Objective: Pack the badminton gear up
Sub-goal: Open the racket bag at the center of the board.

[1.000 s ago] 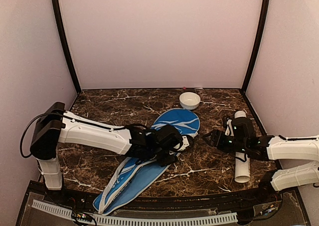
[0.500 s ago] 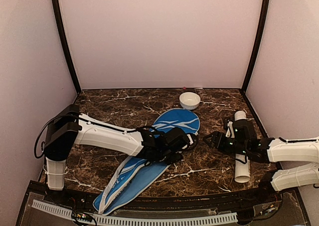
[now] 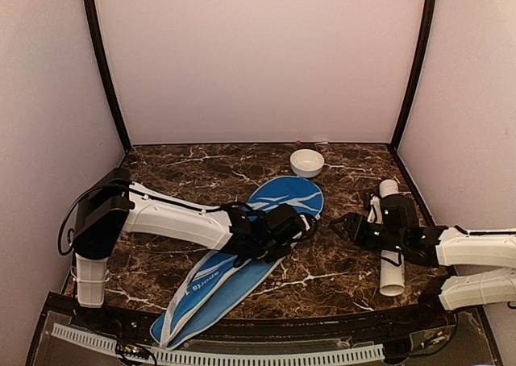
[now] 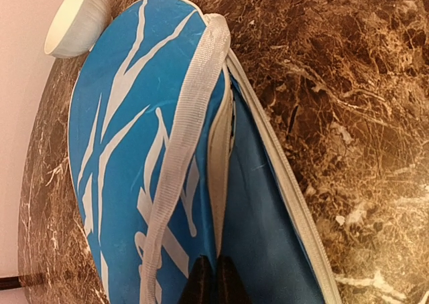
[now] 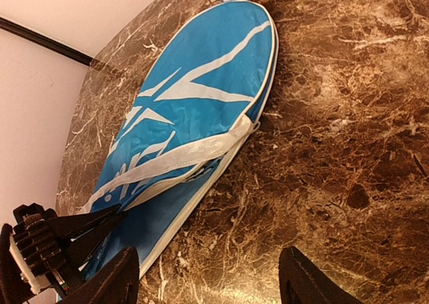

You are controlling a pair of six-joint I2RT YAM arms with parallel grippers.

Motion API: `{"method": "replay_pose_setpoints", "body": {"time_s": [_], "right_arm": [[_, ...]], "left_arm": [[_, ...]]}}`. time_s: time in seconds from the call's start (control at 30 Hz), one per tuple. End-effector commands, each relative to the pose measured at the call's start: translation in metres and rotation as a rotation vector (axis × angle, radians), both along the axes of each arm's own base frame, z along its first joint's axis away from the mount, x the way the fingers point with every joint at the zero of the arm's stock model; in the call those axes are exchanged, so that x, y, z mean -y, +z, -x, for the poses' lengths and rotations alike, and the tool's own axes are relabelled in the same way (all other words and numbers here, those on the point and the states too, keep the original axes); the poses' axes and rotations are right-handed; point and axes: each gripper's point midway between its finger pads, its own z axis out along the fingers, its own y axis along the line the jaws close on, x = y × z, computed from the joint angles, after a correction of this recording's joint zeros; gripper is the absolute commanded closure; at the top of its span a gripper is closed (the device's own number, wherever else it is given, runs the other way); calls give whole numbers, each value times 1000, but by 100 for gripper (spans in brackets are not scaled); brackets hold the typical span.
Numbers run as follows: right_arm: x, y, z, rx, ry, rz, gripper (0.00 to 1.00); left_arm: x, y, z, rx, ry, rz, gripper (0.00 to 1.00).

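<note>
The left gripper [image 4: 214, 285] is pressed fully shut, its two dark fingertips meeting on the pale inner edge of the racket cover [image 4: 134, 150] where the mouth gapes. It looks to have the upper flap's rim nipped between them, though the fabric is thin and the hold cannot be confirmed. A white webbing strap [image 4: 188, 130] runs along the flap just beside the pinch, and the white-trimmed lower edge [image 4: 281, 177] lies flat on the marble tabletop [image 4: 348, 116]. The cover stretches diagonally across the middle of the tabletop, its rounded head pointing toward the small white bowl [image 3: 307, 163] at the back. The right gripper [image 5: 208, 254] hangs wide open and empty just off the cover's right edge, facing the opening. The long white tube [image 3: 393, 279] lies near the right side, partly under that arm. No rackets or shuttlecocks can be seen, and whether the cover already holds anything cannot be told. The step in hand appears to be opening the cover. The next move probably calls for lifting the pinched flap without letting it slip, so the mouth widens. Compared with a second earlier, the left gripper has gone from open to closed, and its arm has pushed forward. The right arm has barely shifted.
</note>
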Motion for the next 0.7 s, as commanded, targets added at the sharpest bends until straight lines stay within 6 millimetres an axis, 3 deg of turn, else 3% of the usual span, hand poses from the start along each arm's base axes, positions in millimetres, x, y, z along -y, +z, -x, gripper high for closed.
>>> {"method": "replay_pose_setpoints", "body": {"time_s": [0.0, 0.17, 0.3, 0.47, 0.67], "right_arm": [[-8, 31, -1, 109, 63, -41, 28], [-21, 60, 9, 213, 179, -80, 27], [-21, 73, 11, 243, 189, -91, 27], [-15, 77, 9, 263, 155, -103, 26], [-33, 83, 28, 300, 281, -230, 26]], "left_arm": [[-2, 64, -4, -33, 7, 156, 100], [-14, 99, -3, -158, -19, 281, 100], [-26, 114, -2, -232, -46, 334, 100], [-36, 122, 8, -358, -116, 407, 100], [-41, 127, 30, -488, -226, 538, 100]]}}
